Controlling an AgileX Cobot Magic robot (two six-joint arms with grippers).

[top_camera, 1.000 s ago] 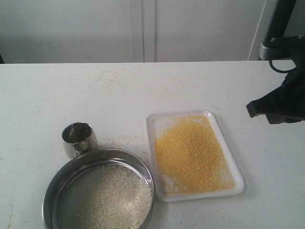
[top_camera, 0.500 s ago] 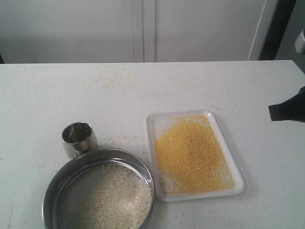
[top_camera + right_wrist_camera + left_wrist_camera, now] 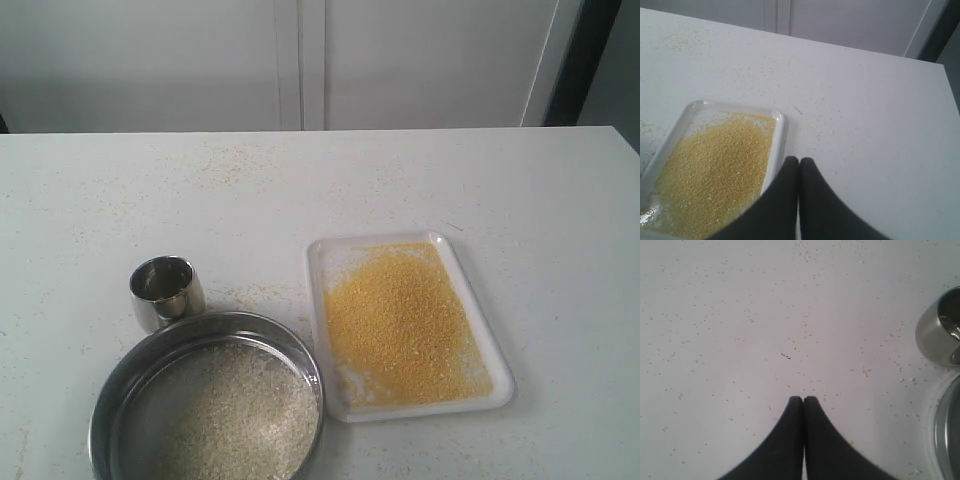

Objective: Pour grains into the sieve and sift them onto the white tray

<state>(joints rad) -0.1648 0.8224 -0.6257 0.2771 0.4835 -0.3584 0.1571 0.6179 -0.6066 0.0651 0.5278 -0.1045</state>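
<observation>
- One white table carries every item. Neither arm shows in the exterior view.
- Largest vessel: the sieve, a round steel ring at the near-left of the scene, partly cut off by the near edge of the picture. Its right rim stands just beside the left long side of the tray; contact cannot be confirmed.
- Receiving vessel: the white tray, flat on the table to the right of the sieve. Its long axis runs near to far, with the far end leaning slightly left.
- Source vessel: the steel cup, upright just beyond the far-left rim of the sieve. It appears empty.
- The left gripper has its jaws fully closed, tips touching and nothing held, above bare table. Its wrist view catches the steel cup and an arc of sieve rim at one edge. Judgement: the sieve lies close by on this gripper's right.
- The right gripper has its jaws fully closed and holds nothing. It hangs high above the table, well out to the right of the white tray, so the tray lies to its left.
- The grains are split. The pale coarse fraction lies in the sieve, the golden meal covers most of the tray, and stray granules dot the table.
- Assessment: sifting looks complete. Any further handling of the sieve falls to the left arm, which is the nearer one.
</observation>
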